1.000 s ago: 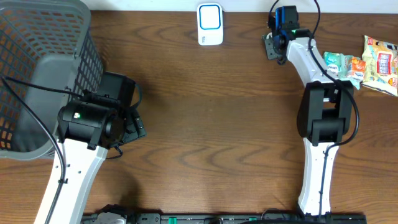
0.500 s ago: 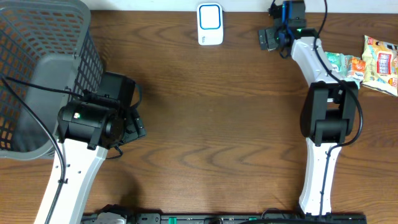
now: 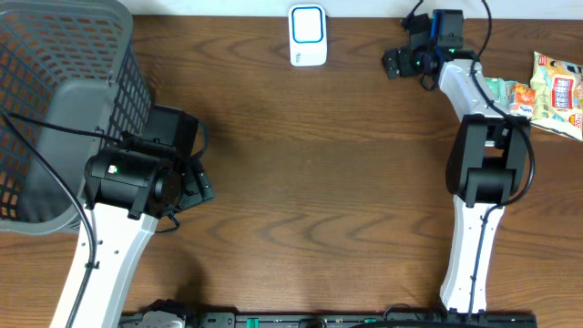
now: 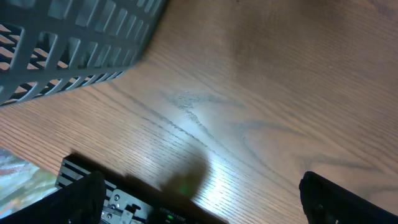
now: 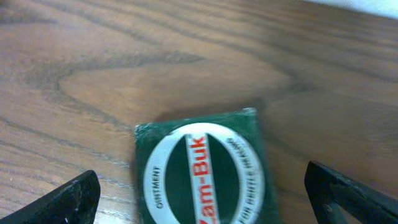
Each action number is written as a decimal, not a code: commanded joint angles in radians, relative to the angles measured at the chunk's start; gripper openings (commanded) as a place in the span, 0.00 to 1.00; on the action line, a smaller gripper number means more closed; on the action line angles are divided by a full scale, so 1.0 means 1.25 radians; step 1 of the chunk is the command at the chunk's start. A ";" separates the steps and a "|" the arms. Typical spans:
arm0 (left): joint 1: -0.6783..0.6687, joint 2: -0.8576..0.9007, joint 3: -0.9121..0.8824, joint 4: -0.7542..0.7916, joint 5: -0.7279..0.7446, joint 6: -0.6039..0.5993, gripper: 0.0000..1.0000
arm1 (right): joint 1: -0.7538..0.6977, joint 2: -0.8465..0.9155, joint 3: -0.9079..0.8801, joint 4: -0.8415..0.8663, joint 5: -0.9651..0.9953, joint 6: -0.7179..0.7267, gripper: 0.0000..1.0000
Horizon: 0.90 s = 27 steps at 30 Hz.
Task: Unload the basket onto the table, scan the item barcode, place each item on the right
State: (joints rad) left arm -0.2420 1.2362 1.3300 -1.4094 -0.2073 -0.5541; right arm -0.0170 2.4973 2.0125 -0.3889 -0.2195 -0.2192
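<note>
Where the table (image 3: 319, 182) gleams, grey basket (image 3: 82, 100), snacks (image 3: 557, 91).

Green ointment box (image 5: 200, 168), grey lattice basket (image 3: 91, 100)

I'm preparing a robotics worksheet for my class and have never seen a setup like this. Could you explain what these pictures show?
These are two robot arms at a wooden table, each ending in a two-finger gripper. One picture looks down from above; the other two come from cameras on the wrists. On the table are a grey basket beside the left arm, a white device at the far edge, probably the scanner, and snack packets on the right. The right wrist camera shows a green Zam-Buk box lying between the open right gripper. The left gripper is open too. Nothing is held.
</note>
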 commanded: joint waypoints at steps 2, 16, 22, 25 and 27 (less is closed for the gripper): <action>0.004 -0.002 0.000 -0.002 0.004 -0.010 0.98 | 0.009 0.016 -0.005 0.000 -0.020 -0.012 0.99; 0.004 -0.002 0.000 -0.002 0.004 -0.010 0.98 | -0.006 0.020 -0.005 -0.067 0.061 -0.011 0.71; 0.004 -0.002 0.000 -0.002 0.004 -0.010 0.98 | 0.003 0.016 -0.005 -0.096 0.060 0.005 0.58; 0.004 -0.002 0.000 -0.002 0.004 -0.010 0.98 | 0.002 0.002 -0.005 -0.110 0.060 0.052 0.47; 0.004 -0.002 0.000 -0.002 0.004 -0.010 0.98 | -0.009 -0.011 -0.005 -0.121 0.060 0.062 0.47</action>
State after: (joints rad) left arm -0.2420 1.2362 1.3300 -1.4097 -0.2073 -0.5541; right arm -0.0166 2.4992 2.0155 -0.5064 -0.1635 -0.1944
